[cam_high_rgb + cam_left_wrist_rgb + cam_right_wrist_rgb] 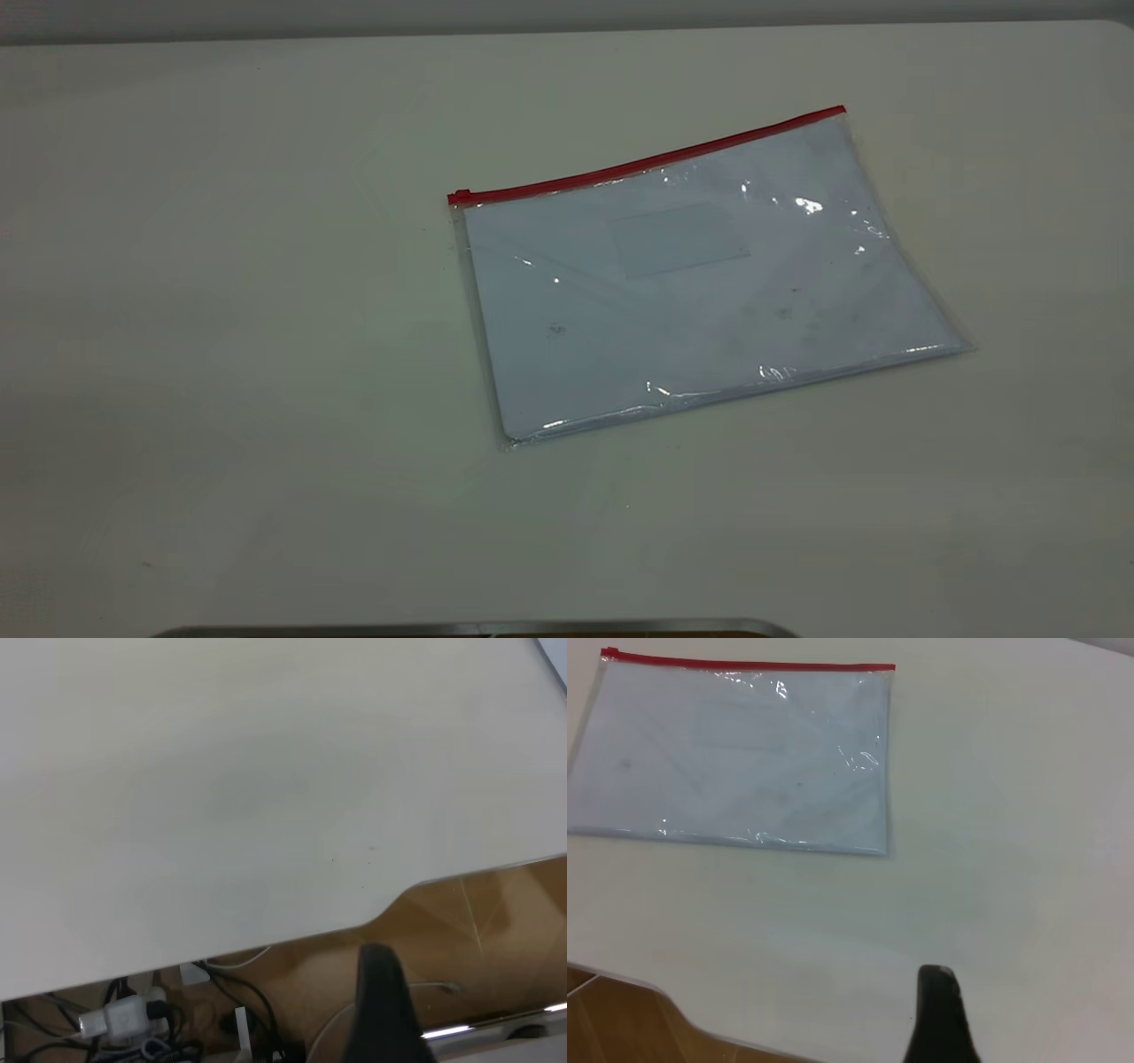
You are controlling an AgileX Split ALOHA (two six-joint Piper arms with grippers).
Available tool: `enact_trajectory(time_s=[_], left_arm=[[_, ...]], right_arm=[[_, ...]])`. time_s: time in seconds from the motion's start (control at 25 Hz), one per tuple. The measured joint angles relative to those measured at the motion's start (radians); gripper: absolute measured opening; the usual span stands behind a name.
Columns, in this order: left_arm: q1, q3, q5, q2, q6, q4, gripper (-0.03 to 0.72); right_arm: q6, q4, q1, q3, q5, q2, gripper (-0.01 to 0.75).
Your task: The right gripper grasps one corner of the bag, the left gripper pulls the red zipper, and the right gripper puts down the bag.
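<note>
The bag (pixel 709 283) lies flat on the white table (pixel 221 354), right of centre, with white sheets inside. The red zipper (pixel 647 164) runs along its far long edge, with the small slider tab (pixel 459 197) at the left end. The corner of the bag (pixel 840 112) at the zipper's right end lies free. Neither gripper shows in the exterior view. The right wrist view shows the bag (pixel 735 762) and zipper (pixel 744 664) well away from the black tip of my right gripper (pixel 939 1019). My left gripper (pixel 381 1014) hangs past the table's edge, far from the bag.
The table's curved front edge (pixel 381 912) shows in the left wrist view, with cables and a plug (pixel 124 1019) on the floor below. A metal rim (pixel 478 629) lies at the near edge in the exterior view.
</note>
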Motion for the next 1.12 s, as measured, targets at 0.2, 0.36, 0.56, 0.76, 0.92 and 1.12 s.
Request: enact_trajectory(time_s=[0.2, 0.36, 0.56, 0.76, 0.92, 1.12], left_arm=[[0.000, 0.000, 0.000, 0.000, -0.001, 0.000, 0.582], [0.000, 0.000, 0.000, -0.004, -0.001, 0.000, 0.582], [0.084, 0.000, -0.001, -0.054, 0.000, 0.000, 0.582], [0.183, 0.000, -0.001, -0.161, 0.017, -0.001, 0.582], [0.196, 0.000, 0.001, -0.238, 0.017, -0.014, 0.582], [0.197, 0.000, 0.004, -0.248, 0.017, -0.014, 0.582]], right_arm=[[0.000, 0.000, 0.000, 0.000, 0.000, 0.000, 0.575], [0.000, 0.000, 0.000, 0.000, 0.000, 0.000, 0.575], [0.000, 0.000, 0.000, 0.000, 0.000, 0.000, 0.575], [0.000, 0.000, 0.000, 0.000, 0.000, 0.000, 0.575], [0.000, 0.000, 0.000, 0.000, 0.000, 0.000, 0.575], [0.000, 0.000, 0.000, 0.000, 0.000, 0.000, 0.575]])
